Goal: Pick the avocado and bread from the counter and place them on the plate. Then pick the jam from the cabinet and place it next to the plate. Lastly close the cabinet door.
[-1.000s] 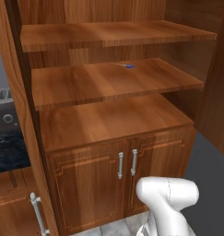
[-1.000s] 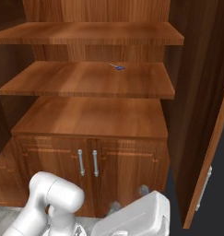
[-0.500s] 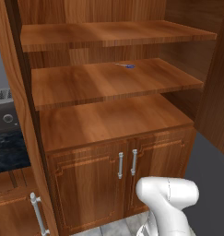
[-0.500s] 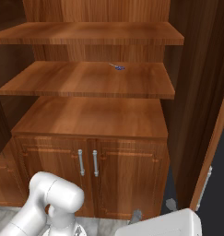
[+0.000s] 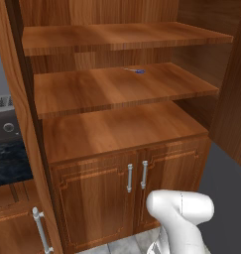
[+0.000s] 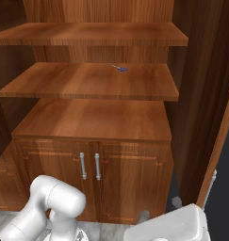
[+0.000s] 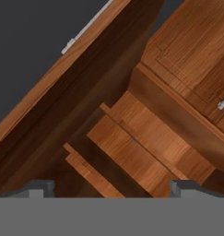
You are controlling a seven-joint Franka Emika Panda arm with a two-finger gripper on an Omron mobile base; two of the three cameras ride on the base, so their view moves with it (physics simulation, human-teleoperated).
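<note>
The tall cabinet (image 5: 117,129) stands open in front of the base, and it serves as the landmark here: 2 plain shelves sit above a flat ledge, with 2 small lower doors (image 5: 137,193) and their metal bar handles beneath. A tiny blue object (image 6: 121,69) lies on the middle shelf (image 6: 92,82), toward its back and a little right of centre; it is too small to name, and no jam jar can be made out on any shelf. The tall cabinet door (image 7: 62,92) hangs open at the cabinet's right side, its silver bar handle (image 7: 88,26) visible from the hand view. The tool (image 7: 111,189) looks along the shelves at a rolled angle, its 2 tips (image 7: 39,188) wide apart with nothing between them. This looks like the closing step, judging by the bare shelves. The risk is in the approach: coming at the door from this skewed angle, the tool could catch the door's edge or slide off the panel, or the elbow low by the small doors could bump them as the arm swings right.
</note>
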